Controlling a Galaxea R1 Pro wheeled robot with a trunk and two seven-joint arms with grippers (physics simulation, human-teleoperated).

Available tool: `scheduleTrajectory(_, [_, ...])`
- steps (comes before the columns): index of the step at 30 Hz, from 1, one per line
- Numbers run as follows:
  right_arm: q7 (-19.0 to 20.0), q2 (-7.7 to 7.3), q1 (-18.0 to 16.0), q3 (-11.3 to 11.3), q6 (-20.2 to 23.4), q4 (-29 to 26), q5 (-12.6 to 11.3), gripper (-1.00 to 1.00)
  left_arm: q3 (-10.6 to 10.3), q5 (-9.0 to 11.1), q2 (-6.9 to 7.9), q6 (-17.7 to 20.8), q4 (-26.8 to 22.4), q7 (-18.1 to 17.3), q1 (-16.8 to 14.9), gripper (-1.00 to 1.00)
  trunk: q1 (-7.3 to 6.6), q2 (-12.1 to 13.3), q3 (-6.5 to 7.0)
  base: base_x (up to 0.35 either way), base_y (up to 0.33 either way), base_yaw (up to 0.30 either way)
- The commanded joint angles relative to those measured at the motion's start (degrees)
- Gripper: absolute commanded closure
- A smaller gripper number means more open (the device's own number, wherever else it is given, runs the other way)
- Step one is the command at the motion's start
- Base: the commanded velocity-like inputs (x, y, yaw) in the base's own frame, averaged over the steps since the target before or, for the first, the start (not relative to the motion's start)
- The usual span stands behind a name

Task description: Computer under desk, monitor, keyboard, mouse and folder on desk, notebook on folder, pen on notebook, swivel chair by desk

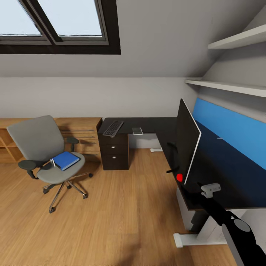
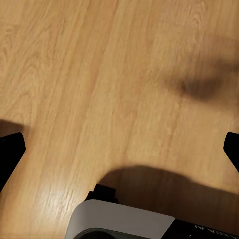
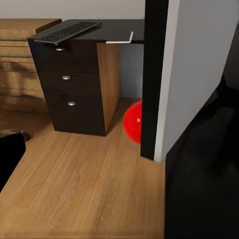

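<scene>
Monitor (image 1: 187, 142) at desk (image 1: 147, 125) edge; right end effector (image 1: 210, 190) spread uncertain, beside it.

Monitor (image 1: 187, 142): seen at a slant, dark screen face turned left; its stand is largely hidden behind the panel.
Desk (image 1: 229, 173): right end cut off by the picture's edge.
Small flat item (image 1: 137, 130) at the desk's far edge beside the keyboard (image 1: 113, 128): too small to identify.
Right gripper (image 1: 210, 190): finger spacing unreadable.
Dresser (image 1: 11, 142): cut off at left, partly behind the swivel chair (image 1: 44, 147).

Floor (image 1: 111, 221): light wood planks, slight sheen. Desk (image 1: 147, 125) top matt black; swivel chair (image 1: 44, 147) grey cloth, chrome base. Folder (image 1: 65, 160) smooth blue.
</scene>
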Motion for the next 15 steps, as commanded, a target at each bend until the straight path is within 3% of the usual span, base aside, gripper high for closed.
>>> scheduleTrajectory(1, [0.29,0.0,-0.03,-0.08,0.54,0.06,-0.51,-1.0,-0.12,0.07,-0.01,-0.18,0.02,0.21,-0.03,-1.0,0.0,-0.04,-0.06,-0.018,0.0,0.0])
scheduleTrajectory(10, [0.29,0.06,-0.03,-0.06,0.49,0.55,0.1,-1.0,-0.12,0.07,-0.01,-0.18,0.02,0.21,-0.03,-1.0,0.0,-0.04,-0.06,-0.014,0.0,0.0])
scheduleTrajectory(15, [0.23,0.18,-0.03,0.1,0.52,1.54,0.85,-1.0,-0.12,0.07,-0.01,-0.18,0.02,0.21,-0.03,-1.0,0.0,-0.04,-0.06,-0.194,0.0,0.0])
